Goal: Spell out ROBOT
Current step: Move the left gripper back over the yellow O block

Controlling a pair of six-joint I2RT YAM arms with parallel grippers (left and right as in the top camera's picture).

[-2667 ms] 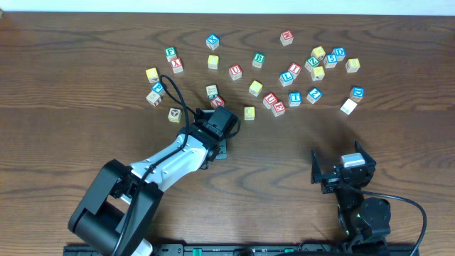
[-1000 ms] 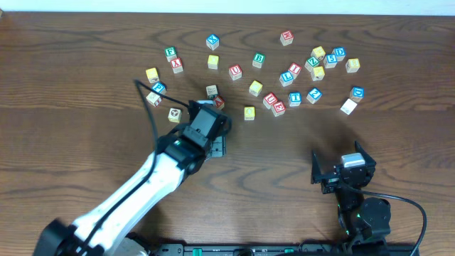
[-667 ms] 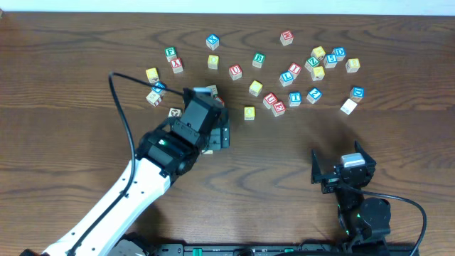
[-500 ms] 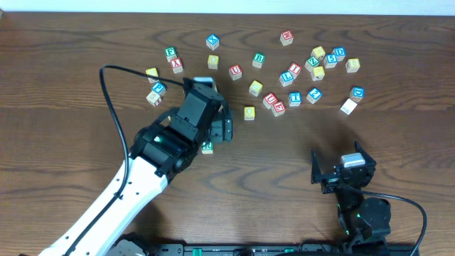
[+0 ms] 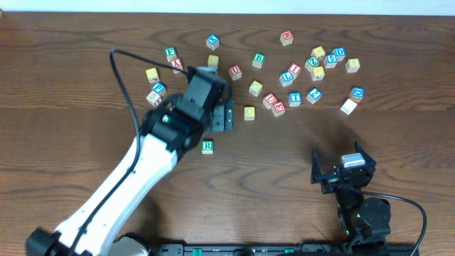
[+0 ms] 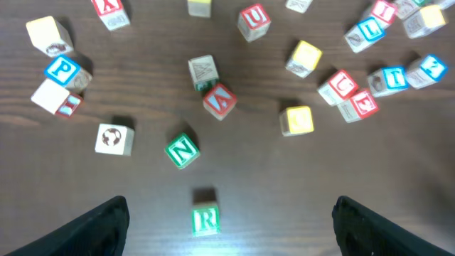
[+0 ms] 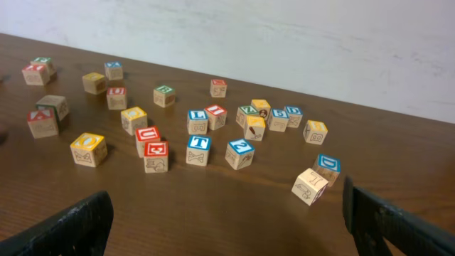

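Observation:
A wooden block with a green R (image 5: 207, 146) lies alone on the table, nearer the front than the scattered letter blocks. In the left wrist view the R block (image 6: 205, 220) sits low between the fingers, touched by neither. My left gripper (image 5: 225, 118) (image 6: 229, 229) hangs open above it, empty. A yellow O block (image 5: 249, 112) (image 6: 296, 119), a blue T block (image 5: 295, 99) (image 7: 197, 150) and a green B block (image 5: 258, 60) lie among the scattered blocks. My right gripper (image 5: 340, 168) (image 7: 231, 224) rests open and empty at the front right.
Several letter blocks are strewn across the far half of the table (image 5: 85, 142). A green N block (image 6: 182, 150) and a red A block (image 6: 219, 99) lie just beyond the R. A pale block (image 5: 348, 106) sits far right.
My left gripper opened and let go of the R block, which now lies on the table. The arm then rose and drew back toward the scattered blocks. The right arm has not moved.

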